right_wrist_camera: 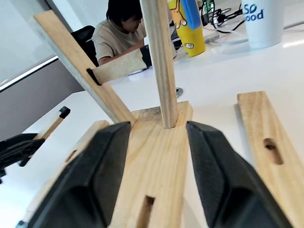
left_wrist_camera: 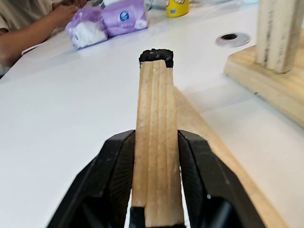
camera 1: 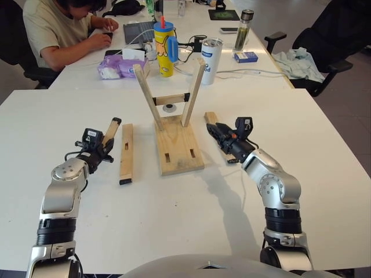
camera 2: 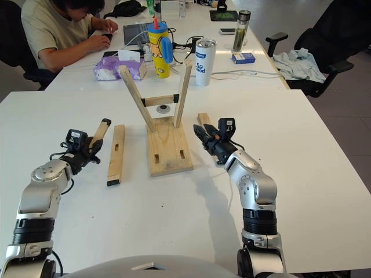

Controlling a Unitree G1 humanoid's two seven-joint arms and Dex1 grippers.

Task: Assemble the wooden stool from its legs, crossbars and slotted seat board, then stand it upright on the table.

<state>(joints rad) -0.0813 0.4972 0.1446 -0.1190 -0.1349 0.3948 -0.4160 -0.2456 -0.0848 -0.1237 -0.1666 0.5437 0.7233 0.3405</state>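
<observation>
Left gripper point(left_wrist_camera: 156, 137) jaws clamped on crossbar point(left_wrist_camera: 156, 85), right gripper point(right_wrist_camera: 157, 127) jaws spread beside seat board point(camera 1: 178, 149)

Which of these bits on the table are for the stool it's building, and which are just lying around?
For the stool: seat board, two standing legs, crossbar, second crossbar held by left gripper, two loose slats.
Lying about: yellow cup, white tumbler, tissue packs, bottle, blue box.
</observation>
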